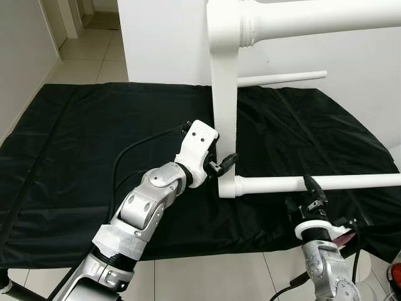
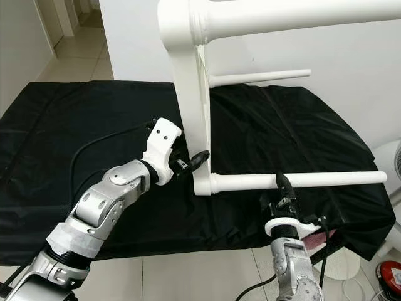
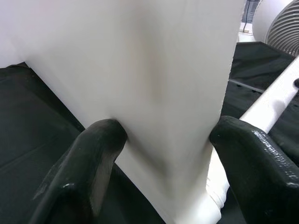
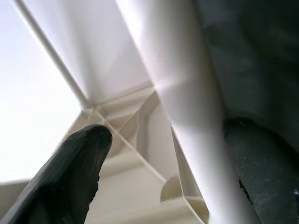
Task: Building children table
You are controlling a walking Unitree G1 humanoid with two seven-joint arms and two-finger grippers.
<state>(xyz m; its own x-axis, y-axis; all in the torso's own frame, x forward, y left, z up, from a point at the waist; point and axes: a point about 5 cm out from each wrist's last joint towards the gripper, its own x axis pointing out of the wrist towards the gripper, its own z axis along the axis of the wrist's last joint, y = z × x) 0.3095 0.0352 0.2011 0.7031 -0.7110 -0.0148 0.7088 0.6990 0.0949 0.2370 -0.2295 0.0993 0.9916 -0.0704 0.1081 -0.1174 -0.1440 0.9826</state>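
So the white table (image 1: 223, 106) is tipped on its side on the black-covered counter (image 1: 75, 150), legs pointing right. Left claw (image 1: 220, 164) pinches the tabletop's edge, probably to steady it. Right claw (image 1: 311, 194) straddles the near leg (image 1: 326, 182); looks open, hard to be sure.

We see a smooth, faintly glossy white plastic table (image 1: 224, 106), a slightly shiny black woven cloth (image 1: 94, 144) with creases, glossy pale floor tiles (image 1: 94, 50), our rubbery black fingers (image 3: 93, 158), brushed silver metal arms (image 1: 141, 210)
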